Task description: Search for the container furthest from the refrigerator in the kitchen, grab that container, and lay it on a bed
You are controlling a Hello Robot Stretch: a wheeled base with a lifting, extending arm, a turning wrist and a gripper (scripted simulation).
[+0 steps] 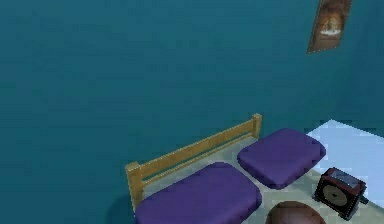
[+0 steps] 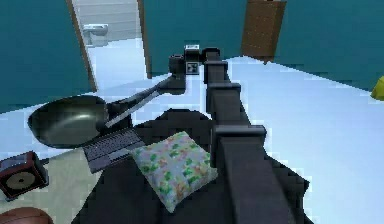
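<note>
A dark frying pan (image 2: 68,120) hangs over the bed's pale sheet (image 2: 300,120) in the arm side view. Its long handle (image 2: 140,100) slants up to my gripper (image 2: 170,82), which holds it at the end of the dark arm (image 2: 235,130). The bed appears in the forward view too, with a wooden headboard (image 1: 190,152) and two purple pillows (image 1: 200,198) (image 1: 281,156) against a teal wall.
On the bed lie a laptop (image 2: 112,148), a floral cushion (image 2: 172,168), a dark blanket (image 2: 150,195), a small clock (image 2: 20,176) (image 1: 339,190) and a brown ball (image 1: 292,213). Beyond are an open doorway (image 2: 110,35) and a wooden cabinet (image 2: 262,28). A framed picture (image 1: 331,24) hangs on the wall.
</note>
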